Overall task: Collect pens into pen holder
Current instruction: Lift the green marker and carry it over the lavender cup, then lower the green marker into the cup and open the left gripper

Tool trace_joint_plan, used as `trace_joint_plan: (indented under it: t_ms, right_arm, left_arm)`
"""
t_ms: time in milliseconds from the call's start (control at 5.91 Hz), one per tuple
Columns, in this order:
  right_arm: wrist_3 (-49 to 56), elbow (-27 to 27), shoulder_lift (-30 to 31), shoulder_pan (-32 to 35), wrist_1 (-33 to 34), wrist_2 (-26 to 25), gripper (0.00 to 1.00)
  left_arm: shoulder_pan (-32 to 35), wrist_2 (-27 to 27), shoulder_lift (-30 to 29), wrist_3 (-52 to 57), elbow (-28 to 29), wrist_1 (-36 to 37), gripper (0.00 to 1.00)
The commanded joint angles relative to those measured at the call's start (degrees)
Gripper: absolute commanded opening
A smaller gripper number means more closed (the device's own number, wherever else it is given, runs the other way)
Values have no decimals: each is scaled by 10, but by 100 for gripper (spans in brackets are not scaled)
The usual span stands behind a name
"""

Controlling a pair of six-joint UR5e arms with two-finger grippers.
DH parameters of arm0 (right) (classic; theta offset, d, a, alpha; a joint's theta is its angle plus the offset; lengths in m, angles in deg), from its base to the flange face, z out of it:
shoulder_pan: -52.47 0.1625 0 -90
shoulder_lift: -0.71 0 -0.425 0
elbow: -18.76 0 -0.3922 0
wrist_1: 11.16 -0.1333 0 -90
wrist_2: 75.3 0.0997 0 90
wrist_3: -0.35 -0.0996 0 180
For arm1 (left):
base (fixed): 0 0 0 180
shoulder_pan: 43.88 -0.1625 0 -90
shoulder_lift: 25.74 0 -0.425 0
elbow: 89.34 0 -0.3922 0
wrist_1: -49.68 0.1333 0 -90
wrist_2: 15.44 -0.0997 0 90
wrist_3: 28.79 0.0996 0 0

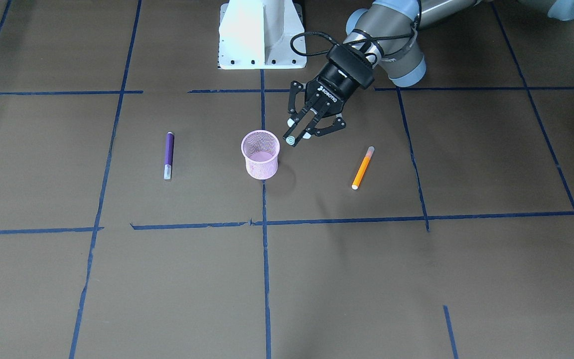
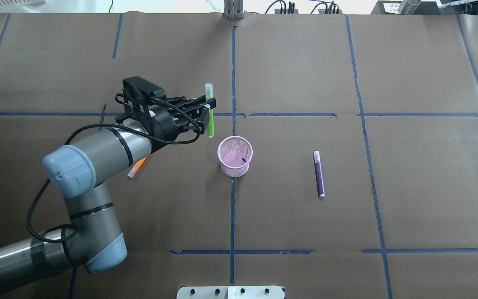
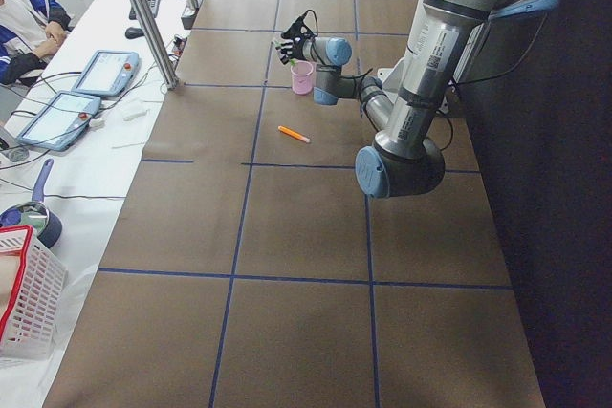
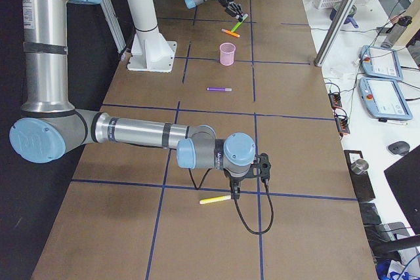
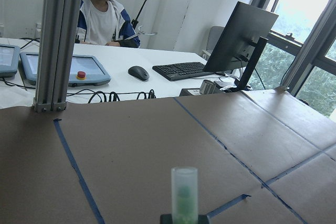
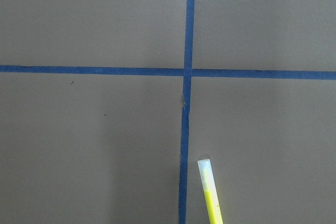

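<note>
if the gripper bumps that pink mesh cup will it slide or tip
Probably light: the pink mesh cup is open wire and looks empty, so a low nudge would likely slide it. Its base is narrower than its rim, so a knock near the rim might tip it.

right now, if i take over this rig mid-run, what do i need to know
The left tool is shut on the green pen, held roughly upright with its cap up, beside the pink pen holder and not yet over its opening.
The right tool is far down the table, and it is wide open. A yellow pen lies on the table under it.
The purple pen and the orange pen lie flat on the table, one on each side of the holder.
Done: no pen is in the holder yet.
Left: drop in the green pen, then fetch the orange and purple.
</note>
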Motion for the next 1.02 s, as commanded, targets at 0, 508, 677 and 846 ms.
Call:
trace_joint_plan:
  t_ms: [0, 508, 677, 846]
  right_arm:
    - [0, 0, 1, 0, 0, 0, 100]
    - [1, 0, 2, 0, 0, 0, 100]
    - [0, 0, 3, 0, 0, 0, 100]
    - [1, 0, 3, 0, 0, 0, 100]
  left_arm:
    - [-30, -45, -66, 0, 90, -32, 0]
    - [-44, -38, -55, 2, 99, -55, 0]
    - [-48, -39, -56, 2, 115, -55, 2]
    - [-49, -40, -56, 3, 122, -55, 17]
